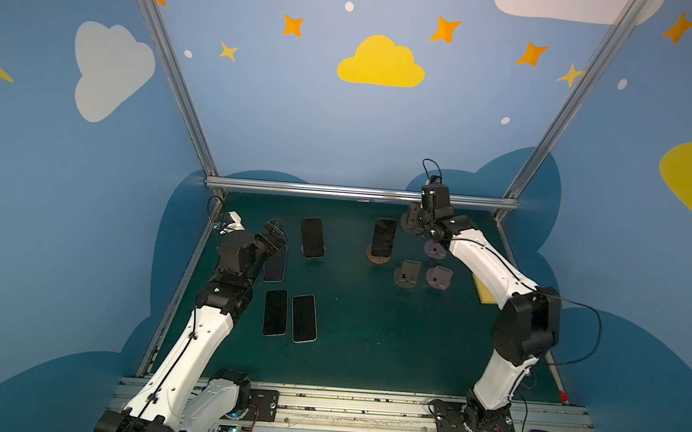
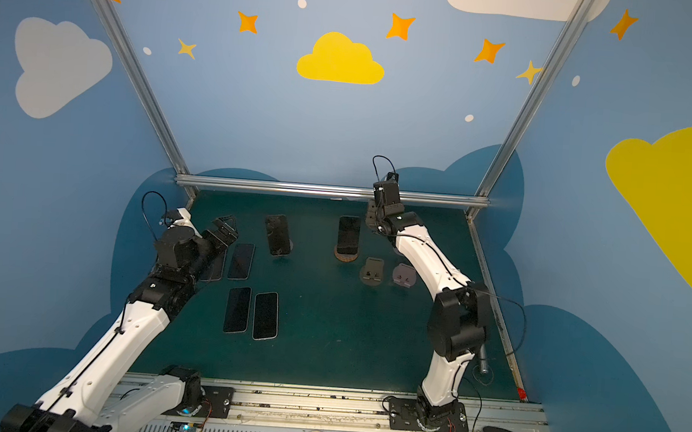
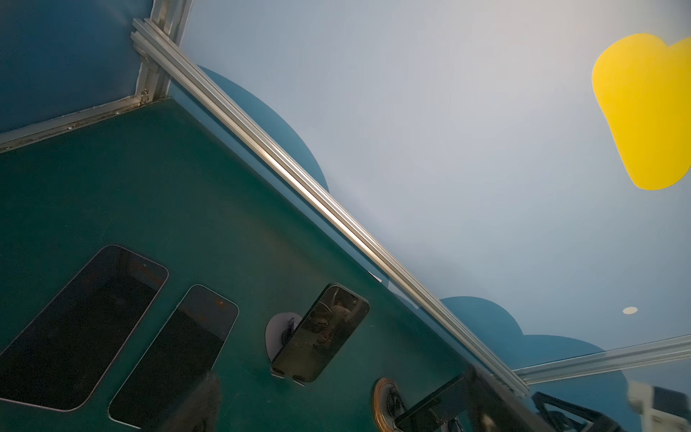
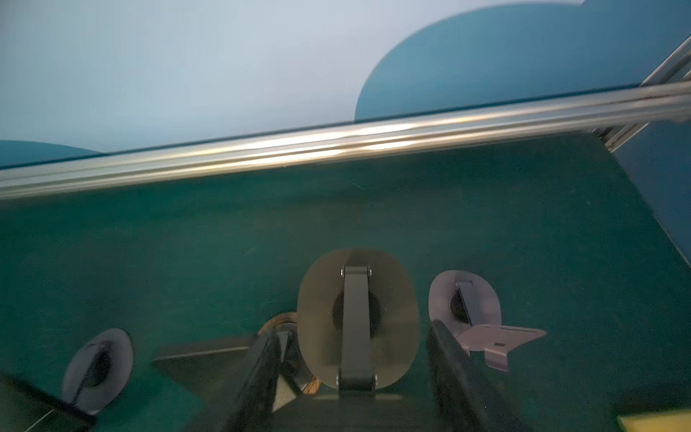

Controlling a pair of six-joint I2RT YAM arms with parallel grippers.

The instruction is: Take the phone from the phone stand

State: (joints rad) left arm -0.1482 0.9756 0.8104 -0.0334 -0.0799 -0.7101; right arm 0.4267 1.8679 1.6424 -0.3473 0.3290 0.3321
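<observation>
The coming move turns on the left gripper (image 1: pixel 276 229) and the phone (image 1: pixel 312 237) propped on the pale stand (image 3: pixel 277 333), which sits toward the back edge of the bench (image 1: pixel 368 343), left of its middle. The jaws are spread as wide as they go with nothing between them. They are raised off the bench by the back part of the left edge and pointed toward the back-right. The phone lies just beside them on the side of the right edge, not touching, with bare bench in the gap. Its long axis runs nearly upright, with the top tipped toward the back edge, the dark face toward the front edge and the foot in the stand's lip. I judge this arm to be the nearer one and the only free one. The reach is short and sideways, and the jaws would likely close across the phone's narrow width near its top, then lift along the long axis to clear the lip. A second phone (image 1: pixel 383 237) leans on a round wooden stand (image 1: pixel 377 259) nearer the right arm. The right gripper (image 4: pixel 353 333) looks occupied, though, with its jaws drawn in on an empty olive stand (image 4: pixel 392 295) held clear of the bench. Four phones (image 2: pixel 265 315) lie flat by the left edge, already off their stands.
</observation>
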